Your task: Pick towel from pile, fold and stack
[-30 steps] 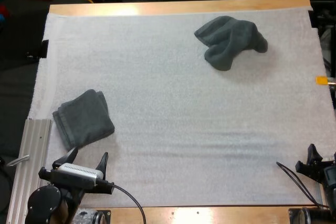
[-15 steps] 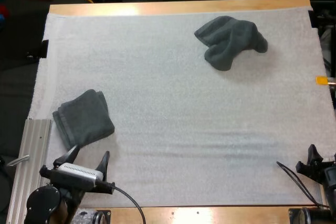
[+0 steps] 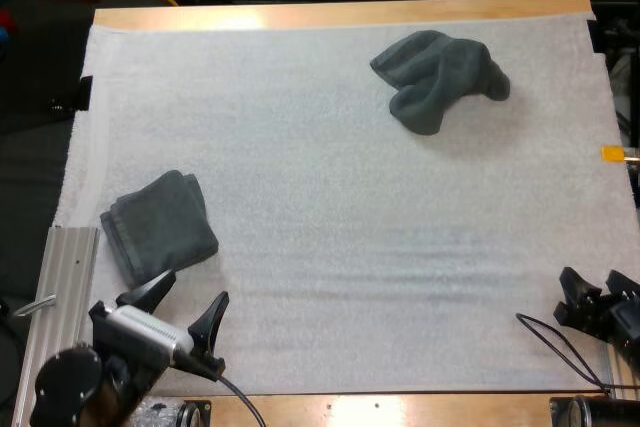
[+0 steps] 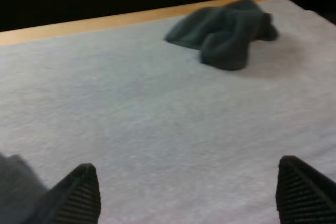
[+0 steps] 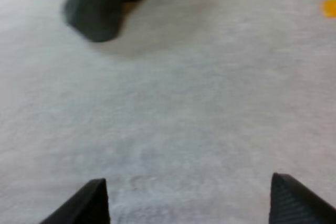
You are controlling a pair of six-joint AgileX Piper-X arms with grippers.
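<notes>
White mat (image 3: 330,207) covers the wooden table (image 3: 330,13), and both my grippers are moving at its near edge. My left gripper (image 3: 193,289) is spread and empty, just near of the folded towel (image 3: 160,225) at the near left. My right gripper (image 3: 588,283), also spread and empty, is at the near right. The crumpled towel (image 3: 440,77) lies far off, right of centre, its long axis running left to right. I judge my right arm the nearer to it.
</notes>
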